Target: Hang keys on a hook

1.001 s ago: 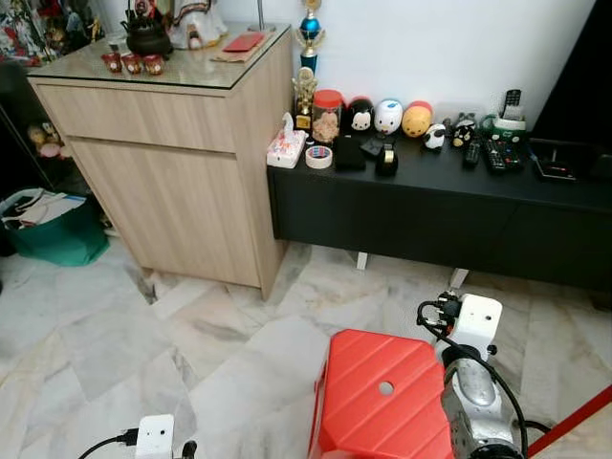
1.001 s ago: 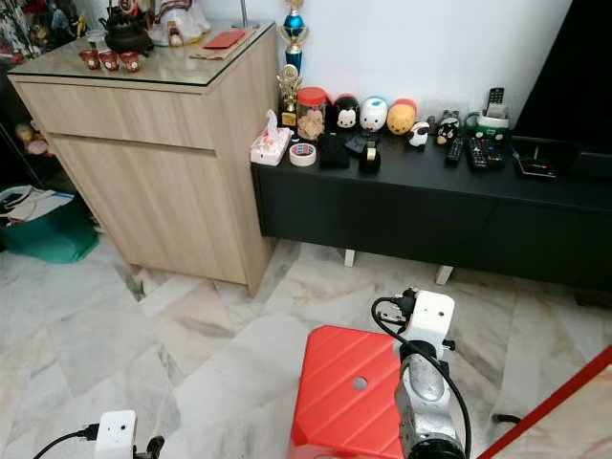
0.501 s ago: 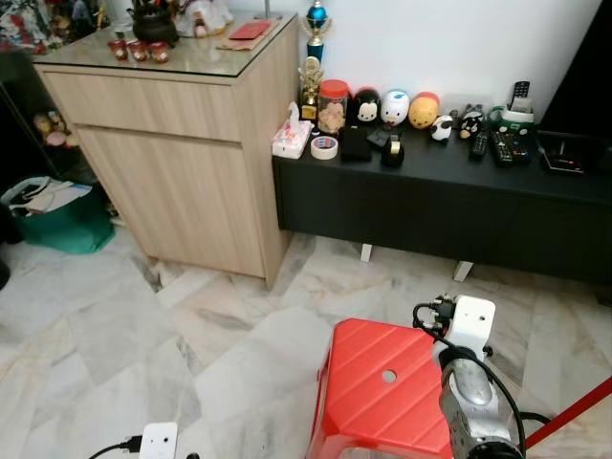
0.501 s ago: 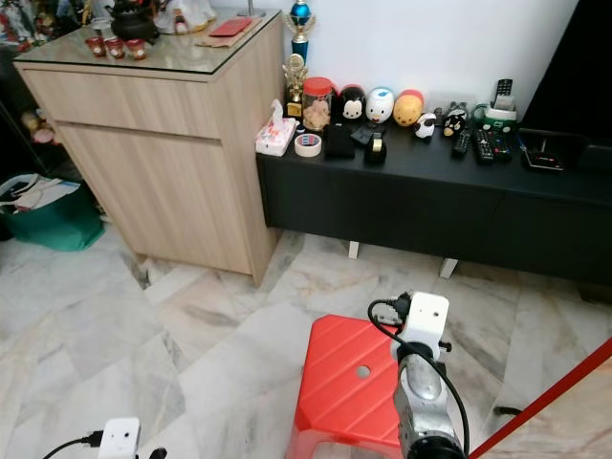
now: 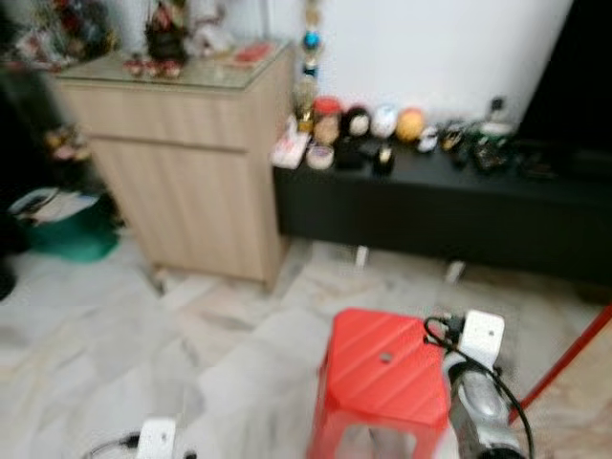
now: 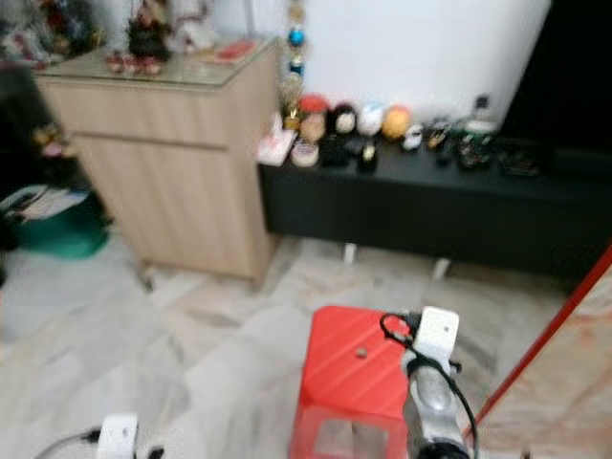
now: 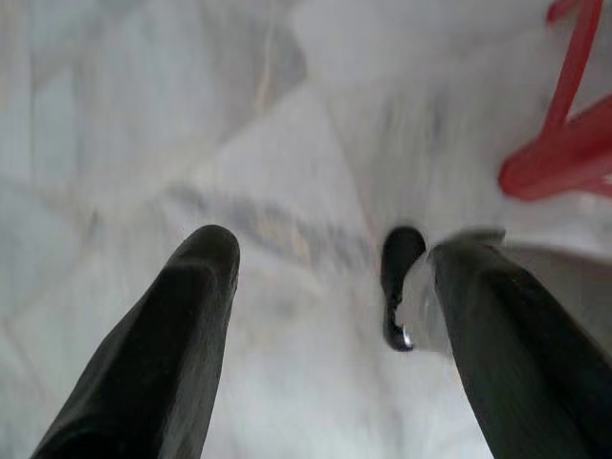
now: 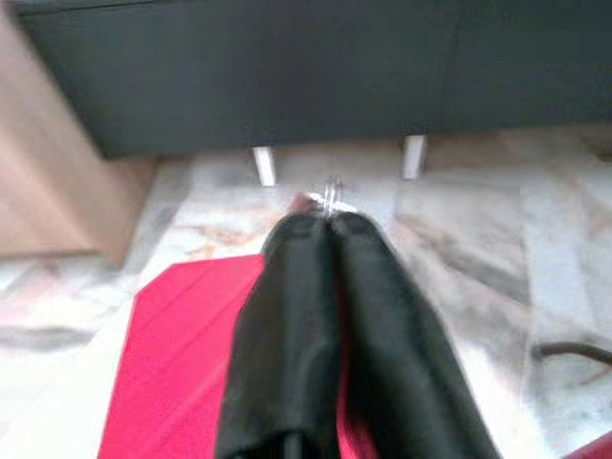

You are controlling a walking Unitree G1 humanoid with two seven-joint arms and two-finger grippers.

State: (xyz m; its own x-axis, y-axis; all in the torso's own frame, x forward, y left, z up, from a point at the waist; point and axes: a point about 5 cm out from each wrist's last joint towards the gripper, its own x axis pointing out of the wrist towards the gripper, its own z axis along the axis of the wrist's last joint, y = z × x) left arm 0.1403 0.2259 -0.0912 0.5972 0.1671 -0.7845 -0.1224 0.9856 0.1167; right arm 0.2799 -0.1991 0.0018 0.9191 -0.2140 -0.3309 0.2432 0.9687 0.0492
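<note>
Right wrist view – right gripper (image 8: 330, 222) pinched on keys (image 8: 331, 194), red stool (image 5: 387, 378) below; left wrist view – left gripper (image 7: 330, 277) spread, empty – marble floor (image 5: 115, 325) beyond.

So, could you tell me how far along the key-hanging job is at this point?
Done: the right gripper is shut on the keys, a small metal ring glinting at its fingertips. In hand: it carries them above the red stool, facing the black TV console; the head views are blurred. Left: no hook can be made out, so finding it and hanging remain. The left gripper hangs open over the marble floor.
</note>
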